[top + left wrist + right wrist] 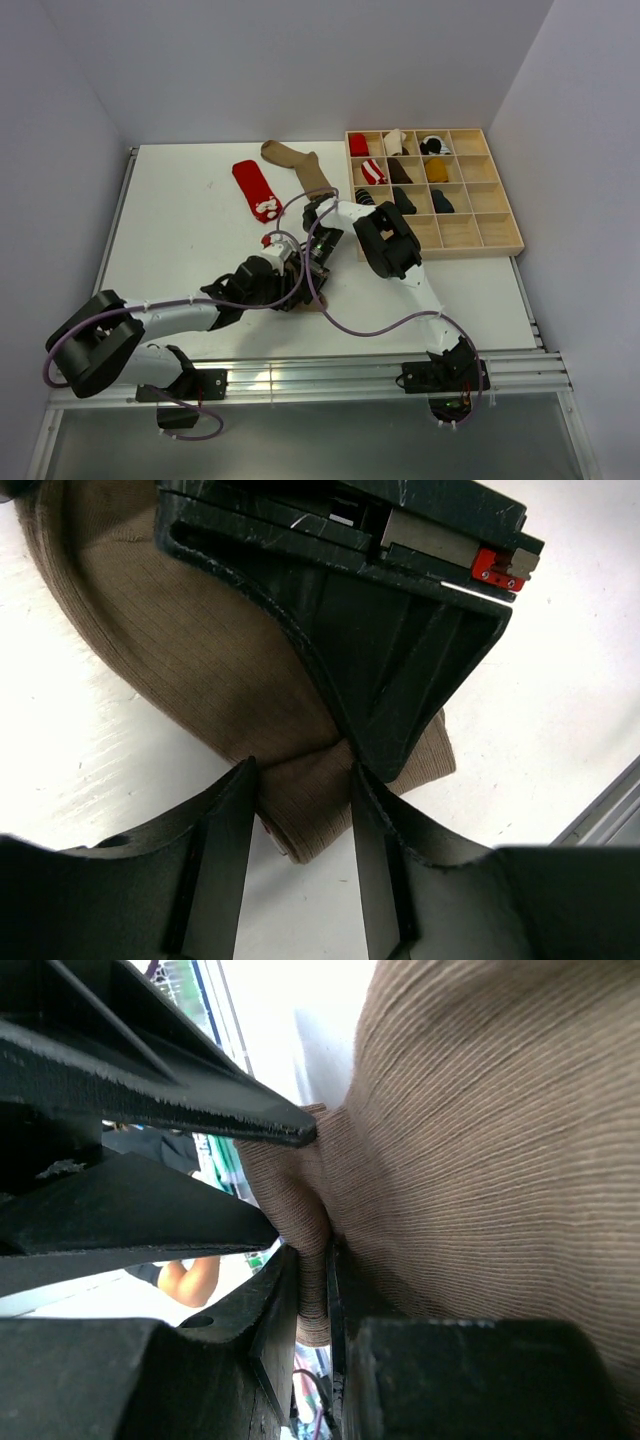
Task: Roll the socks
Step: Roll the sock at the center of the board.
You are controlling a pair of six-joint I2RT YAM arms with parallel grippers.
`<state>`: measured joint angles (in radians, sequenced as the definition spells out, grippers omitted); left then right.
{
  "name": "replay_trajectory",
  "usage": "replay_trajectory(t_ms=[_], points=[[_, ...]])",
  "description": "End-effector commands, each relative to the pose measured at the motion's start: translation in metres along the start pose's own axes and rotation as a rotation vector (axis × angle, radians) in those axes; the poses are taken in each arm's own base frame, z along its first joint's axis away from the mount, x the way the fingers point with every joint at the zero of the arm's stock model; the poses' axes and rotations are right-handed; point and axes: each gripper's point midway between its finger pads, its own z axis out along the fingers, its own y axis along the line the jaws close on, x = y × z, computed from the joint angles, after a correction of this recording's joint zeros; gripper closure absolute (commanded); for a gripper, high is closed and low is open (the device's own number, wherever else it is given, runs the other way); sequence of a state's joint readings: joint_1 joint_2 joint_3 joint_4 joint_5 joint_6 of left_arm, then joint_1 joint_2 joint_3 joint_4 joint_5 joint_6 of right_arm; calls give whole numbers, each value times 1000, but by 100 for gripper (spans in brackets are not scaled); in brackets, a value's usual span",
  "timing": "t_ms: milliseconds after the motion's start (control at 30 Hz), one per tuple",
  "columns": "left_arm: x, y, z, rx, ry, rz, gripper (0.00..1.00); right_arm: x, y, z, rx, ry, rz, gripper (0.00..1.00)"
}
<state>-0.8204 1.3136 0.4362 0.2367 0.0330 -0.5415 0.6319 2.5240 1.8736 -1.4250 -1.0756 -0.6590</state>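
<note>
Two arms, both reaching to the middle of the white counter, fingers meeting over one sock.

Loose socks on the counter: three.
- One plain brown ribbed sock, bunched under both arms, mid-counter toward the near edge.
- One red sock with a white motif, lying flat further back and left, apart from the arms.
- One long tan sock, stretched at the back, its far end near the red one, its near end running toward the right arm.

Left gripper: fingers partly open and closing, a fold of the brown sock between them, not yet gripped.

Right gripper: fingers almost together, a thin pleat of the same brown sock pinched in the slit. It faces the left gripper, and its tip meets the fold right beside the left fingers.

Right side of the counter: one pale wooden tray divided into square compartments. Rolled bundles counted: nine, one per compartment, filling the three left columns of the three far rows. Colours: red, beige, black-and-white, red-and-white striped, dark brown, mustard, three dark. The right arm hides the near-left corner.
</note>
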Motion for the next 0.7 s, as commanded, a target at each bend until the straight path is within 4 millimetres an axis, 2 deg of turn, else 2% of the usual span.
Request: replay_trajectory(t_ms=[0,333,433,467,500,567,633,667], points=[[-5,-10,2,26,10,10,53,9,-37,-4,122,56,-14,82],[8,-20,8,76,90,-28,68,1,-41,-8,173,34,-17,78],[8,-24,12,77,117,-54,78,1,-43,-9,189,34,-16,77],[12,-23,14,68,141,-64,81,0,-44,-9,195,34,-19,76],[13,-22,14,59,152,-73,91,0,-43,-10,202,29,-27,75],[19,-18,16,28,185,-103,100,-1,-43,-12,226,18,-38,70],[22,-16,17,12,196,-138,99,-4,-39,-18,266,-10,-71,66],[27,-15,17,2,212,-153,99,-2,-38,-18,271,-19,-70,61]])
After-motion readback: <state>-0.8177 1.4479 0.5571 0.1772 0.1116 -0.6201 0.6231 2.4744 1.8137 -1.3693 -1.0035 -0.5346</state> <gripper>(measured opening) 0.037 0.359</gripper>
